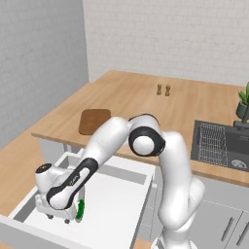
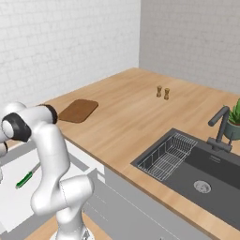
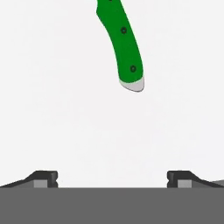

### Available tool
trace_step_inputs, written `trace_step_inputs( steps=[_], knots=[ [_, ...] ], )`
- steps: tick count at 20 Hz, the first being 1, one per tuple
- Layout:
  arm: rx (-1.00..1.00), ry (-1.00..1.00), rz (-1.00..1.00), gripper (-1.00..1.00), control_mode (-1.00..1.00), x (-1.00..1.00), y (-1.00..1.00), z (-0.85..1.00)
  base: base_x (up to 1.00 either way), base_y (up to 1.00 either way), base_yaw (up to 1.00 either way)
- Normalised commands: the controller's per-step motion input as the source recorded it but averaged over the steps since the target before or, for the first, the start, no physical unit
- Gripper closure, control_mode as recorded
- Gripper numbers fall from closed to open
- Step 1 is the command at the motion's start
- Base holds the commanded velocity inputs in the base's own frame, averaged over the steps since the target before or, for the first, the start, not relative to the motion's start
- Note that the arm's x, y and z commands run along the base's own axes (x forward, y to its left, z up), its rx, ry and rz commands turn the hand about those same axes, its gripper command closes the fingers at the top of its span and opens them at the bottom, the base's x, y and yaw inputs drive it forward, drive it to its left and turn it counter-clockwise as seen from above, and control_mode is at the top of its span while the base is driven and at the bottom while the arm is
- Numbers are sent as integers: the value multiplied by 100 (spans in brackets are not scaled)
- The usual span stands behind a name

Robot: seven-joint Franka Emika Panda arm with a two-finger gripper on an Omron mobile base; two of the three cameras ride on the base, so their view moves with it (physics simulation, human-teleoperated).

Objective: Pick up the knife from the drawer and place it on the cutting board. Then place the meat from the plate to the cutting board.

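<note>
The white drawer [image 1: 116, 204] stands pulled out below the counter. The knife [image 1: 80, 210] lies on its floor, green handle [image 3: 123, 39] and silver blade [image 2: 36, 168] both showing. My gripper [image 1: 59, 219] hangs low inside the drawer just left of the knife, open and holding nothing. In the hand view the fingertips [image 3: 43, 177] stand wide apart, with the handle's butt end ahead of them and slightly off centre. The dark-brown cutting board [image 1: 95, 120] rests bare on the counter behind the drawer. The meat and the plate are out of view.
A dark sink [image 2: 206, 168] with a wire rack [image 2: 168, 157] and a faucet [image 2: 220, 126] is set in the counter to the right, a potted plant [image 2: 234, 122] behind it. Two small shakers [image 1: 163, 90] stand far back. Grey cabinet doors [image 1: 228, 223] flank the drawer.
</note>
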Motion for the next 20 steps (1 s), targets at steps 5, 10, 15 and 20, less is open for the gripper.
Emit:
trace_step_inputs(
  steps=[5,10,15,20],
  knots=[
    [0,0,0,-100,-100,73,-24,0,0,0,0],
    [0,-3,0,-100,-100,52,-2,0,0,0,0],
    [0,-5,0,-100,-100,30,0,-2,0,0,0],
    [0,-5,3,-100,-100,4,-15,-19,0,0,0]
  ],
)
